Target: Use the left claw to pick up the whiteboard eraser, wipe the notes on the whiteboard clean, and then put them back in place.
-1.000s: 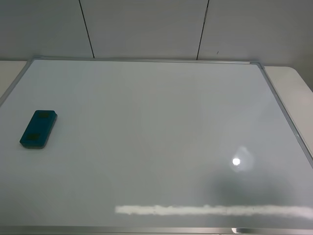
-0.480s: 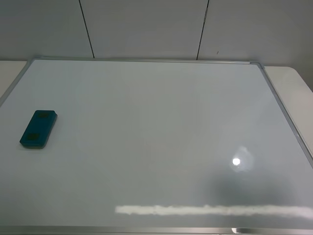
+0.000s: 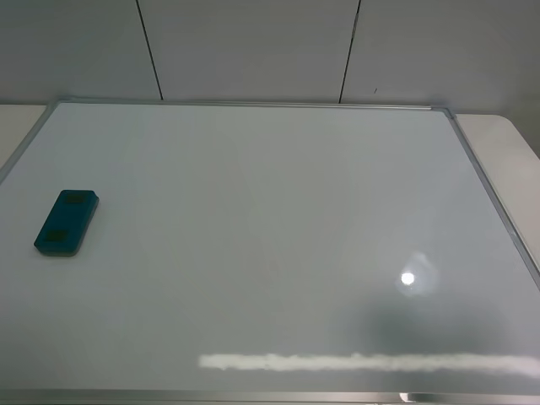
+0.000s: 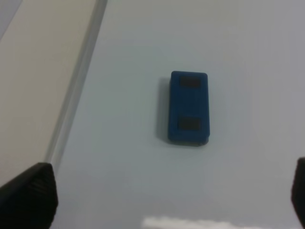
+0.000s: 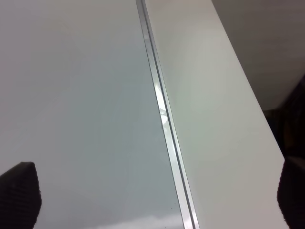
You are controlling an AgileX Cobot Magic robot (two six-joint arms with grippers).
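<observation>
The whiteboard (image 3: pixel 270 211) lies flat and fills most of the exterior high view. The teal whiteboard eraser (image 3: pixel 67 222) lies flat on its left part, near the left frame. No black notes show on the board in any view. Neither gripper shows in the exterior high view. In the left wrist view my left claw (image 4: pixel 164 200) is open and empty, hanging above the board with the eraser (image 4: pixel 189 108) ahead of it, apart from both fingertips (image 4: pixel 28 195). In the right wrist view my right gripper (image 5: pixel 156 195) is open and empty above the board's right frame (image 5: pixel 164 119).
A white table surface lies outside the frame on the right (image 3: pixel 506 143) and on the left (image 4: pixel 38 71). A panelled wall (image 3: pixel 253 51) stands behind the board. A light spot (image 3: pixel 407 278) and a bright streak (image 3: pixel 363 363) reflect on the board near its front edge.
</observation>
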